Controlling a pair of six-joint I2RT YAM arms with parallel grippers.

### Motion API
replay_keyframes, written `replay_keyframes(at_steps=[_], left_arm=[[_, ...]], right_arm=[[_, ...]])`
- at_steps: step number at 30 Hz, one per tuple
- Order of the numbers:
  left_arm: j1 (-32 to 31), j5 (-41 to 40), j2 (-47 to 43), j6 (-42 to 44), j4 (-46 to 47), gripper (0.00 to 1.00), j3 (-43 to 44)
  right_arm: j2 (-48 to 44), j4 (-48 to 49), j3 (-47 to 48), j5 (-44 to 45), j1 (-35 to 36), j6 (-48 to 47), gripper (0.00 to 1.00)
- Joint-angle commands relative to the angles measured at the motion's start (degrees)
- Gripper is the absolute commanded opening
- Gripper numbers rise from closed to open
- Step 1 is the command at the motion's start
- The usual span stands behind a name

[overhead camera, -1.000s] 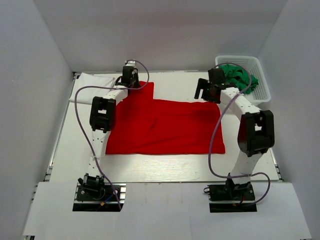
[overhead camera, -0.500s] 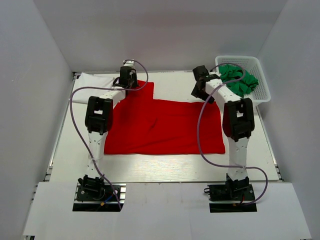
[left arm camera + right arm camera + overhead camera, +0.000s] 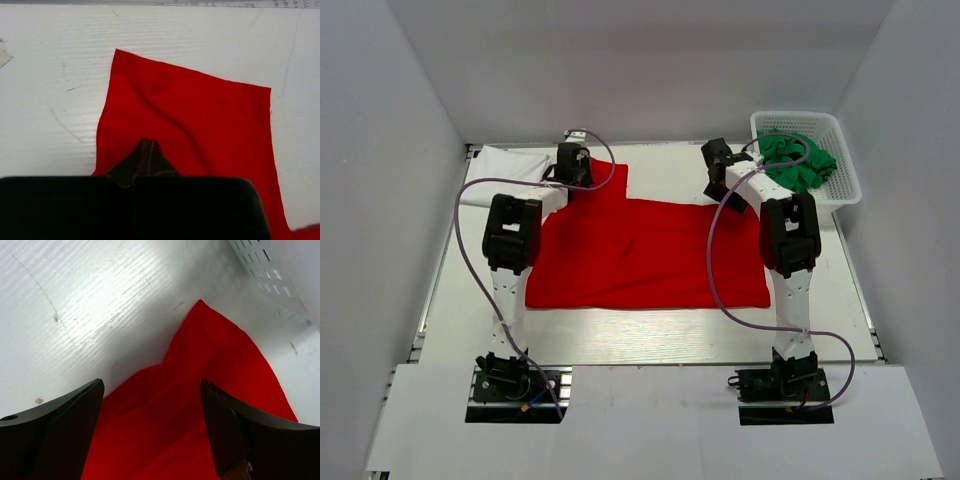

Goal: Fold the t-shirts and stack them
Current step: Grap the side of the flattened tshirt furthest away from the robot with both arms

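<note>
A bright red t-shirt (image 3: 650,250) lies spread flat on the middle of the table. My left gripper (image 3: 570,165) is over its far left sleeve (image 3: 190,110). Its jaws are shut, the tips (image 3: 149,143) together just over the cloth, which lies flat. My right gripper (image 3: 720,172) is open over the shirt's far right corner (image 3: 210,355), with one finger (image 3: 75,425) on each side and the cloth loose between them. A folded white t-shirt (image 3: 510,160) lies at the far left. Green t-shirts (image 3: 798,160) sit bunched in the basket.
A white lattice basket (image 3: 844,185) stands at the far right corner, close to my right arm. White walls close in the table on three sides. Purple cables loop from both arms above the cloth.
My right gripper has turned and come down over the red shirt's far right corner. My left arm's elbow has shifted left, while its gripper has stayed at the sleeve.
</note>
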Motion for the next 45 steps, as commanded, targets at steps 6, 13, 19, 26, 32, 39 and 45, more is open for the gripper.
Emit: replay_keyframes(at_steps=[6, 13, 19, 26, 32, 39, 45], left_arm=[[-1.29, -2.98, -12.17, 0.67, 4.65, 0.00, -7.80], [-1.29, -3.08, -15.08, -0.48, 5.89, 0.00, -10.91], [-0.23, -4.31, -5.24, -6.20, -5.29, 0.52, 4.75], [-0.23, -7.38, 2.83, -6.99, -6.59, 1.00, 15.37], [-0.23, -7.72, 9.61, -7.60, -10.89, 0.94, 24.59], [-0.23, -11.16, 13.75, -5.50, -14.08, 0.74, 28.05], [-0.76, -10.29, 15.42, -4.36, -15.14, 0.23, 28.67]], right_arm=[[3.32, 2.60, 4.67, 1.45, -0.16, 2.11, 0.81], [6.23, -1.18, 6.87, 3.90, -0.51, 3.25, 0.78], [5.52, -2.06, 3.71, 5.49, -1.04, 4.39, 0.49], [5.53, -1.62, 5.11, 3.56, -1.12, 2.46, 0.00], [3.68, 0.93, 2.57, 0.75, -1.12, -0.43, 0.00], [3.24, 0.84, 1.95, -0.40, -1.21, -1.85, 0.00], [2.98, 1.37, 0.99, -1.10, -1.13, -2.64, 0.00]])
